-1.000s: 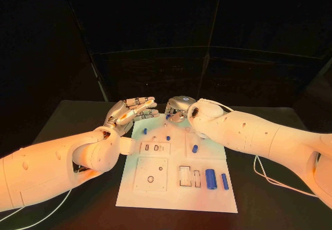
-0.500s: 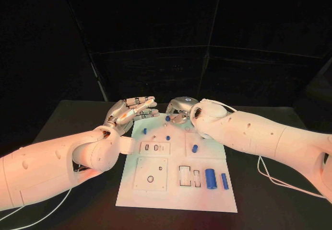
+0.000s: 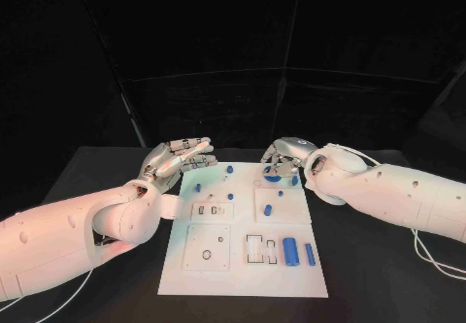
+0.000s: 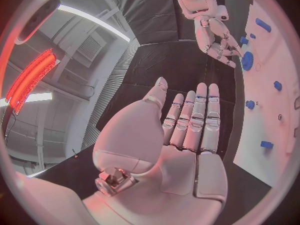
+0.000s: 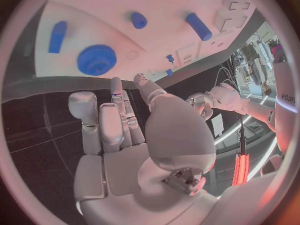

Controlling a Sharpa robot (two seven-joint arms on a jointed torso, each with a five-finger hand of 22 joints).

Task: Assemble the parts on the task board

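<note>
The white task board (image 3: 243, 276) lies in the middle of the black table. A blue gear (image 3: 275, 173) sits near its far right corner and appears again as the gear (image 5: 97, 60) and gear (image 4: 247, 60). My right hand (image 3: 285, 158) hovers just behind the gear with fingers pointing down and nothing in them; its fingers (image 5: 119, 120) are empty. My left hand (image 3: 180, 156) is raised over the board's far left corner, its fingers (image 4: 194, 117) straight and empty. Small blue pegs (image 3: 230, 170), (image 3: 198, 188), (image 3: 267, 210) dot the board.
Two blue cylinders, a thick one (image 3: 289, 251) and a thin one (image 3: 309, 254), lie at the board's near right beside rectangular slots (image 3: 257, 247). A square plate with an oval hole (image 3: 207, 255) is at the near left. Black table (image 3: 388, 269) surrounds the board.
My right hand has moved to the right along the board's far edge, and the blue gear now shows in front of it. The left hand has barely moved.
</note>
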